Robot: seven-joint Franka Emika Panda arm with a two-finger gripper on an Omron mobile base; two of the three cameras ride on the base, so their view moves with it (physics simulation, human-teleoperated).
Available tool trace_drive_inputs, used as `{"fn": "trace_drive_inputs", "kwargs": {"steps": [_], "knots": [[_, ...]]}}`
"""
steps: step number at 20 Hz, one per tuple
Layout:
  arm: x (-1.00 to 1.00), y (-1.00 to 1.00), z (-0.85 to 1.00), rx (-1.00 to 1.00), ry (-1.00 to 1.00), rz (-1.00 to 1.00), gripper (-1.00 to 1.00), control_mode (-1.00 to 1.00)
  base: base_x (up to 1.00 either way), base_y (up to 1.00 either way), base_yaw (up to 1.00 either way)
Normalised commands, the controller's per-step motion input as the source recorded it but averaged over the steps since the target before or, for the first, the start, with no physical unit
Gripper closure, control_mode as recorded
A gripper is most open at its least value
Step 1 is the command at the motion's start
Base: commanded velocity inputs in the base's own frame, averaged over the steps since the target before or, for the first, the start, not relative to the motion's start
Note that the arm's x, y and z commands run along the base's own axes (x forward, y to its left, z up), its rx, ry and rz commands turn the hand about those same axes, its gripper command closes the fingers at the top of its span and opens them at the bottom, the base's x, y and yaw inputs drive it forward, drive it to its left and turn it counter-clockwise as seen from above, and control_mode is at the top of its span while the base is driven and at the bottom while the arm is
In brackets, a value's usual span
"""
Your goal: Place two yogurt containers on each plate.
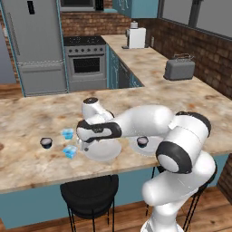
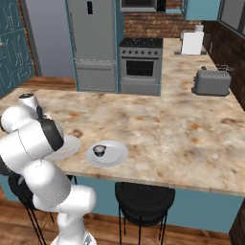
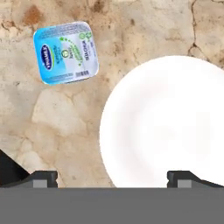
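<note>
Presently positioned over the marble island counter (image 1: 27, 122), with the arm's wrist above the left-hand plate (image 1: 103, 152). Gripper (image 3: 112, 177) pointing straight down; finger tips (image 3: 43, 178) set wide apart with nothing between them, so open and empty. Directly below in the hand view: the plate's bare white surface (image 3: 166, 127), carrying nothing on the part that can be seen, and one light blue squarish yogurt cup (image 3: 65, 52) lying label-up on the counter, near the plate rim but not touching it.

From the left base view: two light blue cups on the counter just left of that plate, one (image 1: 68, 133) farther back and one (image 1: 70, 151) nearer the front edge. Dark round cup with pale top (image 1: 45, 143) standing on the counter further left, well apart from both plates. Second plate (image 1: 145, 146) to the right, partly hidden by the arm, holding another dark round cup (image 1: 142, 141); same plate (image 2: 107, 153) and cup (image 2: 99, 150) plainly seen in the right base view.

Black stool (image 1: 89, 191) under the counter edge. Toaster (image 1: 179, 68) on the far counter, oven (image 1: 86, 63) and refrigerator (image 1: 36, 43) beyond.
</note>
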Motion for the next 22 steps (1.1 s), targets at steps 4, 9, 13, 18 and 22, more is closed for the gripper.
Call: {"fn": "trace_drive_inputs", "kwargs": {"steps": [4,9,13,18,22], "knots": [[0.41,0.98,-0.25,-0.04,-0.12,0.03,-1.00,-1.00,0.00,0.00,0.00],[0.54,0.43,0.00,0.04,-0.01,0.00,-1.00,-1.00,0.00,0.00,0.00],[0.00,0.22,-0.12,0.00,0.00,0.00,-1.00,-1.00,0.00,0.00,0.00],[0.00,0.12,-0.16,0.00,0.02,0.00,-1.00,-1.00,0.00,0.00,0.00],[-0.09,0.00,-0.35,0.00,0.01,0.00,-1.00,-1.00,0.00,0.00,0.00]]}}
